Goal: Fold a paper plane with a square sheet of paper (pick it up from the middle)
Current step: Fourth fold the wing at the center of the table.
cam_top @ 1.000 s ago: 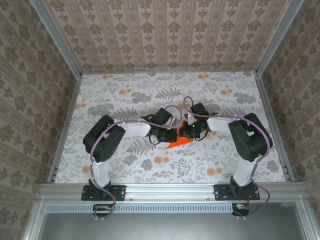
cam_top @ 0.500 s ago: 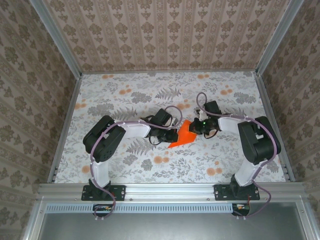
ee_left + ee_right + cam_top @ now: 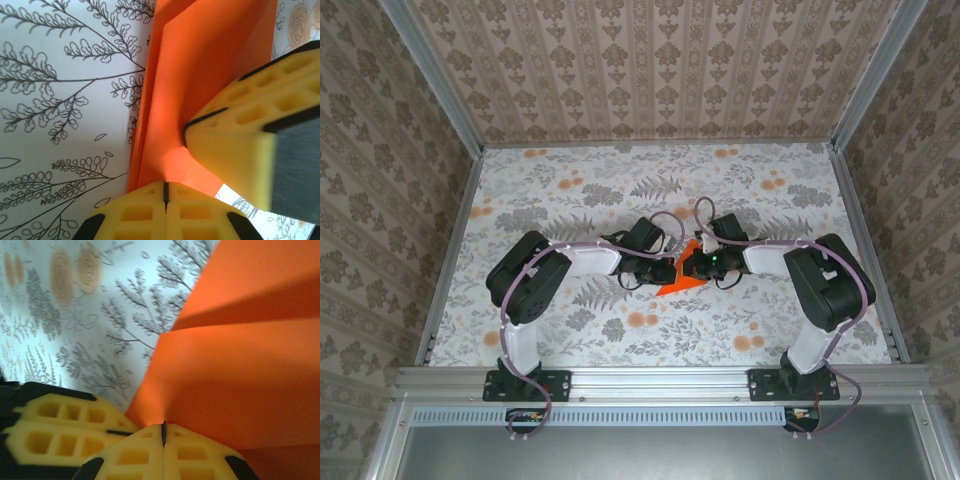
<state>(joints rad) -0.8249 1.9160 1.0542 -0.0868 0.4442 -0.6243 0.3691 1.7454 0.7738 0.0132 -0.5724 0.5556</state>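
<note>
Paper: your orange sheet (image 3: 678, 282), mid-frame, is creased into layers, not yet a dart.
Left gripper (image 3: 165, 192): pressed together, tips at the sheet.
Right gripper (image 3: 163, 432): pressed together too.
Remaining: likely your narrowing folds.

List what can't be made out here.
Left wrist: orange paper cut off by top edge; left claw pinching or pressing, unclear.
Right wrist: paper blurred, runs off right edge; right claw likewise.
Top external: both claws cover most of the paper; fold shape unreadable.
</note>
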